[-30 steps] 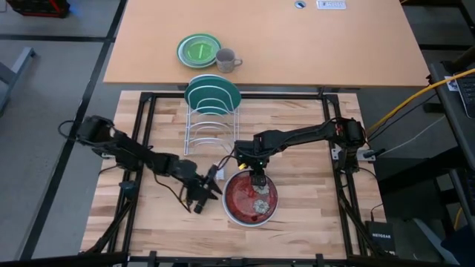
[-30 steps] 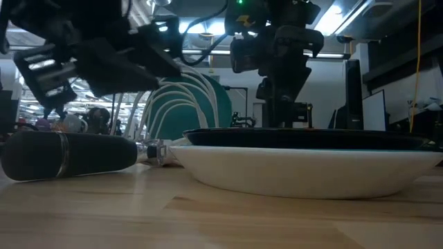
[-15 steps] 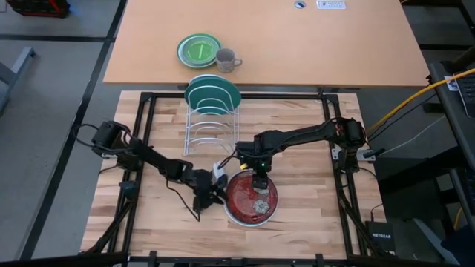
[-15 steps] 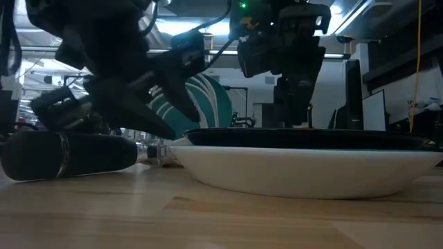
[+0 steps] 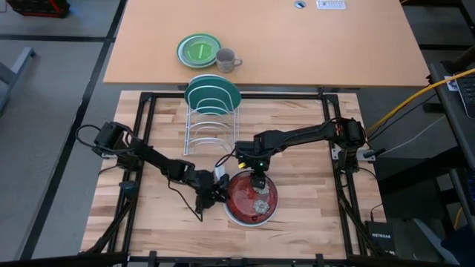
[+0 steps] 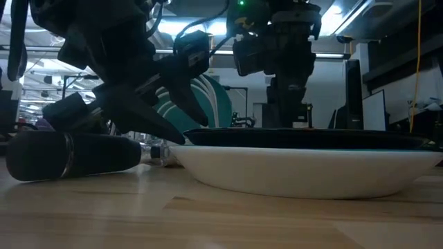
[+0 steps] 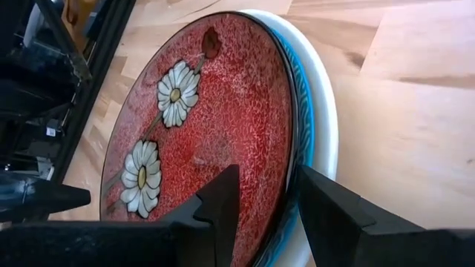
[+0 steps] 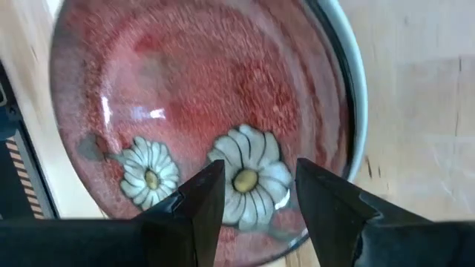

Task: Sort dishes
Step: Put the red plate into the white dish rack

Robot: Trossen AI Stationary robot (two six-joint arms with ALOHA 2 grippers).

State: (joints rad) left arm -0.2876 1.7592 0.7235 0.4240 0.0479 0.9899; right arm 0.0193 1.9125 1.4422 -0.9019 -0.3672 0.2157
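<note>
A stack of dishes lies flat on the wooden table. The dark red patterned plate (image 5: pixel 252 194) with white daisies is on top, a light blue rim (image 7: pixel 304 111) shows under it, and the white plate (image 6: pixel 304 169) is at the bottom. The teal plate (image 5: pixel 211 93) stands on edge in the wire rack (image 5: pixel 210 130). My left gripper (image 7: pixel 267 178) is open at the stack's left rim, one finger over the red plate and one outside the rims. My right gripper (image 5: pixel 257 180) hangs open above the red plate's far part, pointing down. My left gripper comes slanting down from the table's left, and its fingers (image 7: pixel 223 200) stand on either side of the red plate's rim (image 7: pixel 288 185). I cannot tell whether they touch the rim. The stack lies flat on the table.
A small green plate (image 5: pixel 198 50) and a grey mug (image 5: pixel 226 60) sit on the far table behind the rack. A dark cylinder (image 6: pixel 76 155) lies on the wood to the left of the stack. Black frame rails run along the table's edges.
My left gripper has moved toward the table's right edge and down to the stack's left rim, rolling as it went; its fingers now stand on either side of the rim. My right gripper has stayed over the red plate and rolled a little. The plates have not moved.
</note>
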